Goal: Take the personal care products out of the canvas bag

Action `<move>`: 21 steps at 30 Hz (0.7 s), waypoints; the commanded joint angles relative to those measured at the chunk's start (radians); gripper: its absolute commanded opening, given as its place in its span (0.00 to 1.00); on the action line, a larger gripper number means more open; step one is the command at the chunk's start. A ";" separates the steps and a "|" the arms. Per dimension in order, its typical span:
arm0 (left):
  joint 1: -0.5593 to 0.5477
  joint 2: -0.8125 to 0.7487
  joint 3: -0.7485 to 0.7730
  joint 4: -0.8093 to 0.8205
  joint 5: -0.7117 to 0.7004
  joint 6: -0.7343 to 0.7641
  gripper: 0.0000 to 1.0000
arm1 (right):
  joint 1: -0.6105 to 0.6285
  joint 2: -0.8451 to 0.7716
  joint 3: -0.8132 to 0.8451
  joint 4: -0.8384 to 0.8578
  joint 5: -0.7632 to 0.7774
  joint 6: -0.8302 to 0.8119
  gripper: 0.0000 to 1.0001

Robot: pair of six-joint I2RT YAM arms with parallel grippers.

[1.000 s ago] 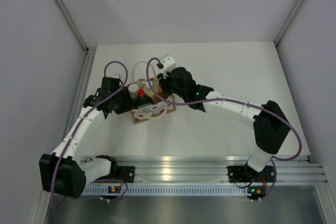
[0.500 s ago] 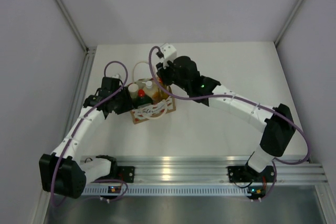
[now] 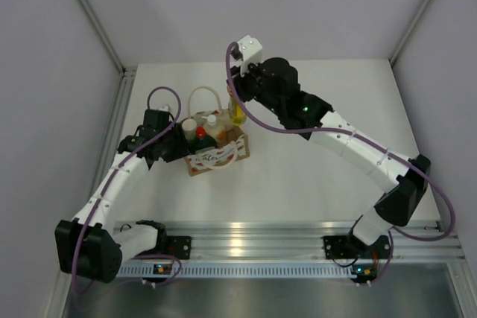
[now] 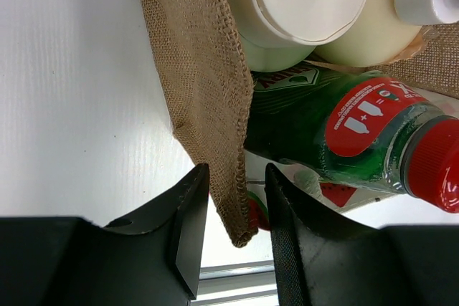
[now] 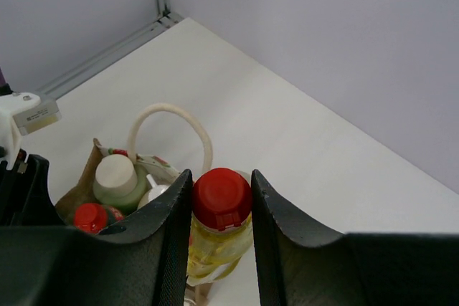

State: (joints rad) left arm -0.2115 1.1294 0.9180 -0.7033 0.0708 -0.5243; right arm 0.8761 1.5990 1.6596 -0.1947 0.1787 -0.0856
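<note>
Yellow bottle (image 5: 217,245), red cap up, long axis vertical, clamped in right gripper (image 5: 220,188) above canvas bag (image 3: 220,156), left gripper (image 4: 235,191) pinching bag wall, near tabletop's (image 3: 320,184) left edge

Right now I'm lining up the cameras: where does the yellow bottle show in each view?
Top external: yellow bottle upper centre, at the canvas bag's far right.
Left wrist: not in it.
Right wrist: bottom centre, held in the right gripper.
Shared landmark: the canvas bag.
</note>
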 commanded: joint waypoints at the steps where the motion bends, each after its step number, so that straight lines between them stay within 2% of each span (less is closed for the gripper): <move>1: -0.005 -0.026 -0.010 -0.002 -0.002 0.014 0.42 | -0.048 -0.117 0.092 0.078 0.016 -0.031 0.00; 11: -0.005 -0.045 -0.011 -0.002 -0.009 0.007 0.42 | -0.198 -0.229 -0.053 0.103 -0.010 0.033 0.00; 15: -0.005 -0.051 -0.013 -0.002 -0.011 0.009 0.42 | -0.287 -0.270 -0.196 0.184 -0.041 0.066 0.00; 21: -0.005 -0.053 -0.015 -0.002 -0.011 0.010 0.42 | -0.382 -0.301 -0.389 0.396 -0.059 0.110 0.00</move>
State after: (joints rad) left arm -0.2123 1.1065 0.9176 -0.7071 0.0635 -0.5247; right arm 0.5335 1.3548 1.2922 -0.1009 0.1570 -0.0296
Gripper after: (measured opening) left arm 0.423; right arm 0.322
